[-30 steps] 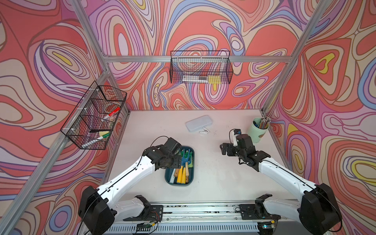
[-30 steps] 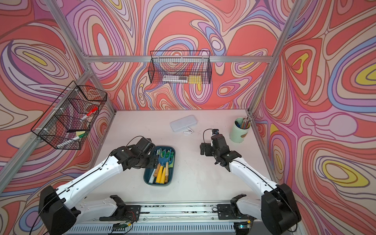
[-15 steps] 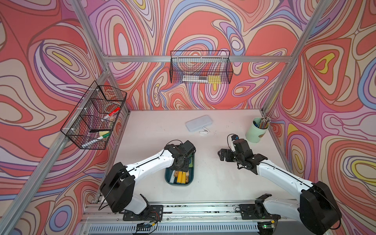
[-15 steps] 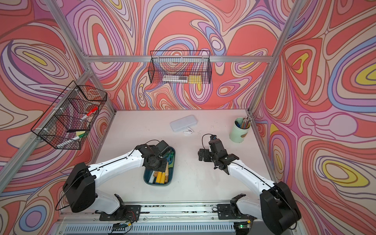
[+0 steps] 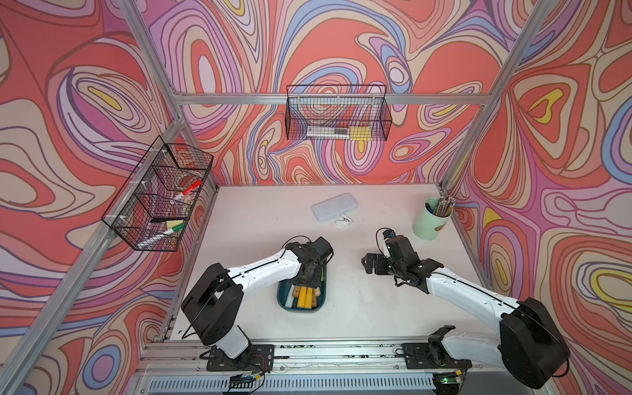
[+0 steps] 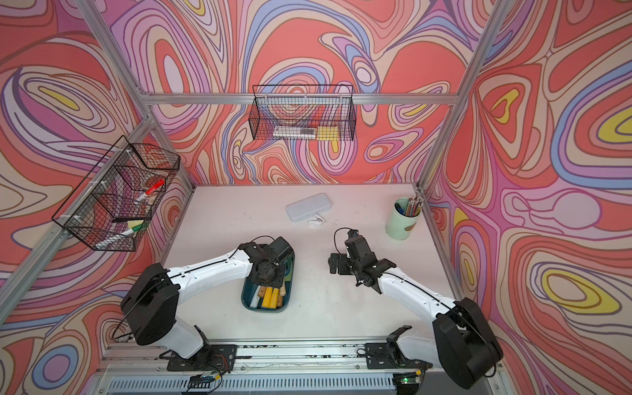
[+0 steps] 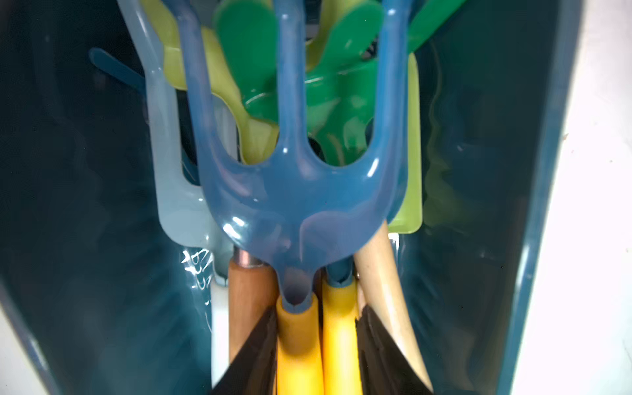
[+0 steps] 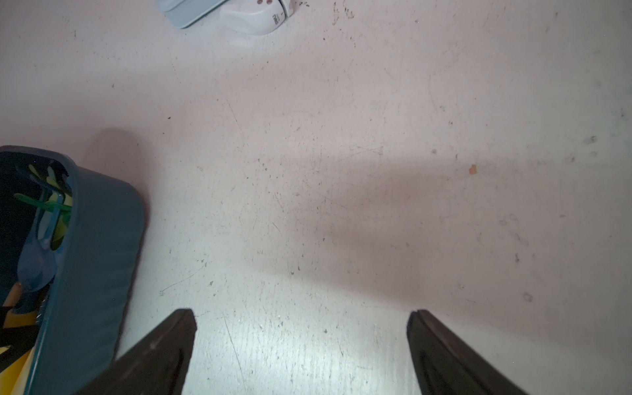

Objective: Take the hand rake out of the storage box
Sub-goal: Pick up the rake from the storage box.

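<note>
Grasp step. Left gripper [image 7: 316,312] sat low in the dark teal plastic storage box [image 7: 533,239]. Its 2 black fingers [image 7: 253,362] bracketed 2 yellow handles, 1 of them the translucent blue 3-tined hand rake [image 7: 294,205]'s; couldn't tell if clamped. Rake head lay beyond the fingertips. Next, likely: firm closure, straight lift. Right gripper [image 8: 301,313] gaped over the white table [image 8: 342,136].

Storage box [image 8: 95,256] dk teal; hand rake [image 7: 294,212] blue w/ yellow handle; walls [image 5: 342,51] red/purple swirls.
</note>
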`<control>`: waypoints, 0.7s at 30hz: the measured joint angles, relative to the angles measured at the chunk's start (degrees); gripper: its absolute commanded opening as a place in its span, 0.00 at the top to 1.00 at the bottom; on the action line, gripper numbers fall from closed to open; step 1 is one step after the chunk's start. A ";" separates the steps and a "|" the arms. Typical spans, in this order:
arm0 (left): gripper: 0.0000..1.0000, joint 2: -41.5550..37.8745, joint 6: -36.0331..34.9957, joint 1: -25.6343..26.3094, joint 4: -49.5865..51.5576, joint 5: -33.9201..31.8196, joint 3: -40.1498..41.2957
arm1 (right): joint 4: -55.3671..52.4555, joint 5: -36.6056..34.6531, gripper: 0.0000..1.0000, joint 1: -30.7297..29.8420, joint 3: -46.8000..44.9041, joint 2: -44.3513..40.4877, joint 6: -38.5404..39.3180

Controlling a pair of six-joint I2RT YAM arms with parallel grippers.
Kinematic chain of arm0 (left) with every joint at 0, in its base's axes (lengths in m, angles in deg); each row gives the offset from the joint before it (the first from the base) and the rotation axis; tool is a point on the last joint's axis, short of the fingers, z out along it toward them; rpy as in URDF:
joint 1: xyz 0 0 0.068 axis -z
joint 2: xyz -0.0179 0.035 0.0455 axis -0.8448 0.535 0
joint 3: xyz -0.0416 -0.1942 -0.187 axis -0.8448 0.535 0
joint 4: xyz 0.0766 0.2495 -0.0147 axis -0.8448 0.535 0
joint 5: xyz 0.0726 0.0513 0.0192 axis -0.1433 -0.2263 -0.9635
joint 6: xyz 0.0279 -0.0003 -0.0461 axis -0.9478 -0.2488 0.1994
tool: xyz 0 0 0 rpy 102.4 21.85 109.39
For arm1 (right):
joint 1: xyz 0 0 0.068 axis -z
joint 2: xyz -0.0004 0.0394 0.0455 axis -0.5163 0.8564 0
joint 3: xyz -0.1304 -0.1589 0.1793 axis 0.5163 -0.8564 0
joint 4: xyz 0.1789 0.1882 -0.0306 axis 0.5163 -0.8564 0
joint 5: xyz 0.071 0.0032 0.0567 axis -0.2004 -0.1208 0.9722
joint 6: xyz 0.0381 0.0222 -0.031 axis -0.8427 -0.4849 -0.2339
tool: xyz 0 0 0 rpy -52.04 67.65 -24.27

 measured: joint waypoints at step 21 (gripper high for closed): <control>0.71 -1.09 1.44 -2.27 -1.55 0.13 2.32 | 1.18 -0.44 0.02 -1.70 0.00 1.77 -1.09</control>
